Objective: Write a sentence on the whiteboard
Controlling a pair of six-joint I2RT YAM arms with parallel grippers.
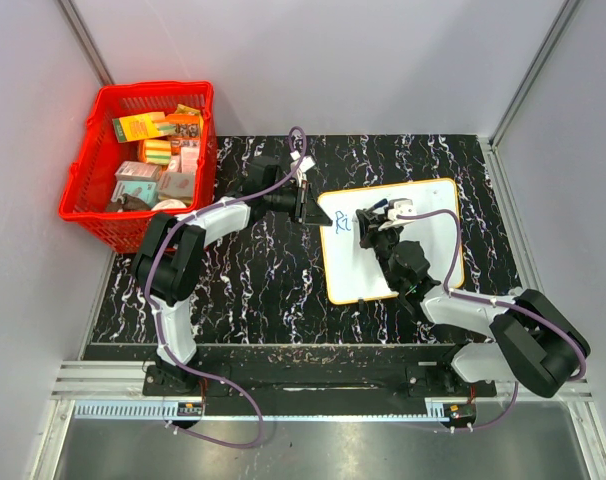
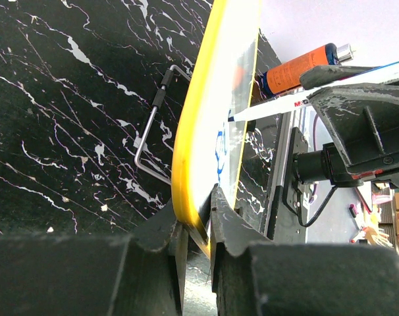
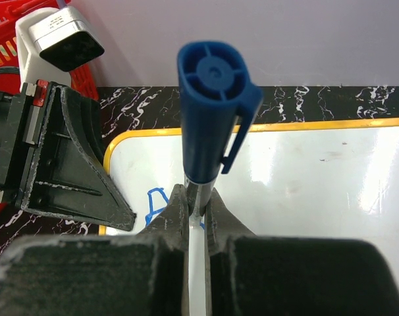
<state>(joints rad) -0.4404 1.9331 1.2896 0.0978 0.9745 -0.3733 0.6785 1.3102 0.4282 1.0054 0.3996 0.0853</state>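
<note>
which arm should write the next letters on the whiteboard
Right. The right claw is shut on the blue marker, over the whiteboard beside the blue writing. The left claw is clamped on the board's yellow rim, steadying it.

My left arm folds up from its near-left base and reaches right, left gripper pinched onto the whiteboard rim. My right arm bends near right and stretches left, right gripper clamped around a marker.
</note>
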